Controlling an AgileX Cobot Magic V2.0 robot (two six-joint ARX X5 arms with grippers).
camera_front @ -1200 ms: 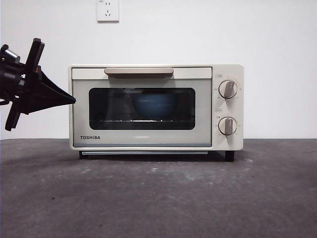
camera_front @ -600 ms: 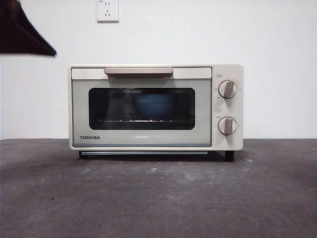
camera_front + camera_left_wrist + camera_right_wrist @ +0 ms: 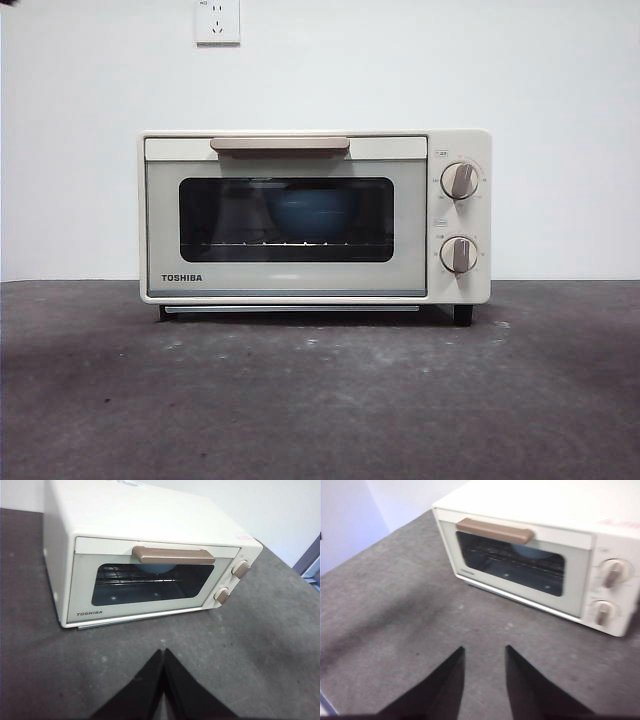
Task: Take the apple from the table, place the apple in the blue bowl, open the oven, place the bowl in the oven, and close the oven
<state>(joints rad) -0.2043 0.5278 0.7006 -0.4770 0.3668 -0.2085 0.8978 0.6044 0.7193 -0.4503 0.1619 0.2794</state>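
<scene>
oven (image 3: 315,216) door shut on the tabletop (image 3: 320,400), blue bowl (image 3: 312,213) sitting inside on the rack behind the glass, left hand (image 3: 163,652) clenched empty, right hand (image 3: 484,652) released, both well back from the oven

Bowl (image 3: 312,213) inside oven (image 3: 290,285) (on table (image 3: 320,400))

- The oven (image 3: 315,216) is cream-white, with black TOSHIBA lettering at the door's lower corner.
- Its window (image 3: 286,219) is dark glass; its bar handle (image 3: 280,145) is taupe.
- Two grey knobs (image 3: 460,181) sit on a cream panel.
- The blue bowl (image 3: 311,212) shows a dim, muted blue behind the glass; its ridges cannot be made out.
- The table (image 3: 320,400) is dark grey, mottled with pale specks.
- Both grippers' jaws are black.
</scene>
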